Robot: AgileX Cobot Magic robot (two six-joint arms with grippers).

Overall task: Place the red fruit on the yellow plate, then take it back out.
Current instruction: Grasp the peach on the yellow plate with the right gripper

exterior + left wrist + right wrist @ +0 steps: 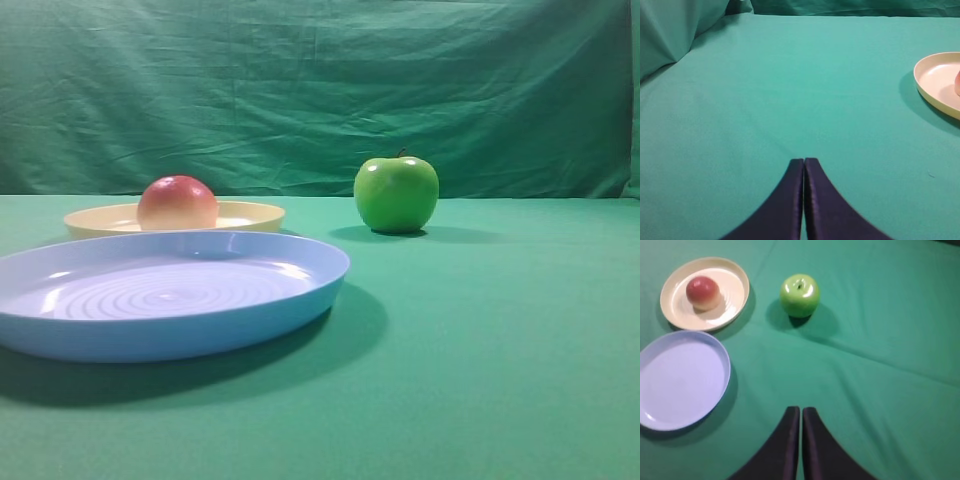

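Green cloth (500, 350) covers table, runs up as backdrop; blue plate (160, 295) nearest, bare; yellow plate (675, 310) behind it, red fruit (703, 292) resting on it; green apple (799, 295) well apart to side. Left gripper (804, 161) and right gripper (801, 410) both pinched together, holding nothing, clear of fruit. Likely next: take fruit back out; open wide, descend centred over dome, avoid plate rim.

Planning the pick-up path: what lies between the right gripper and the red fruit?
In the right wrist view, only bare green cloth and the yellow plate rim separate the shut right gripper from the red fruit.
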